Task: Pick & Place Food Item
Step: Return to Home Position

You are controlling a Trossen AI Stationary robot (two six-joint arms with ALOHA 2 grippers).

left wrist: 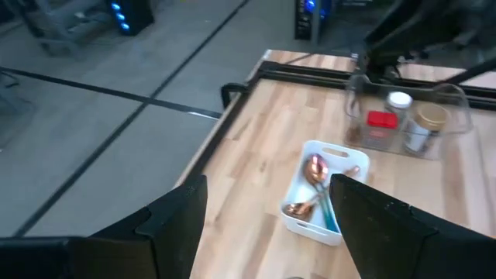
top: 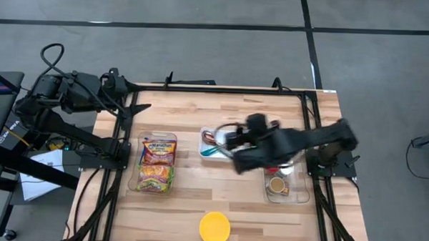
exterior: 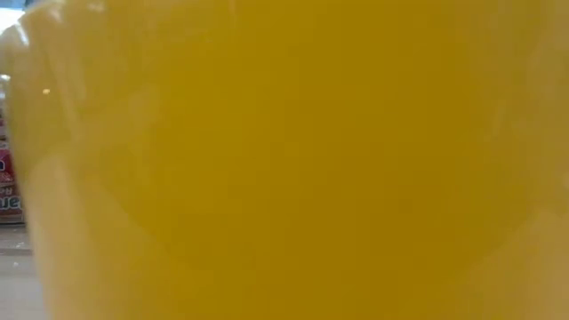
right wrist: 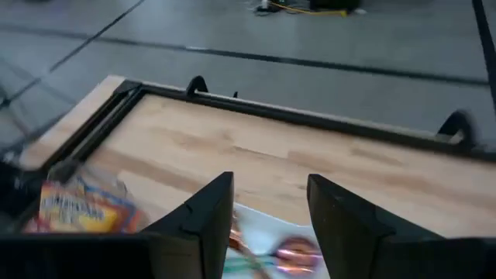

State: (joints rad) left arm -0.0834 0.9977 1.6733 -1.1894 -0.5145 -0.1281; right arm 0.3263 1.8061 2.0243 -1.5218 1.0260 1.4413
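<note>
High view: right gripper (top: pixel 231 140), part open and empty, over the bin (top: pixel 213 155), left arm (top: pixel 76 94) parked at 9 o'clock; I lift, then retract toward 3 o'clock.

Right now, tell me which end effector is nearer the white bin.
Right. The right end effector hangs above the white bin; the left end effector sits well apart, at the left edge of the table.
</note>
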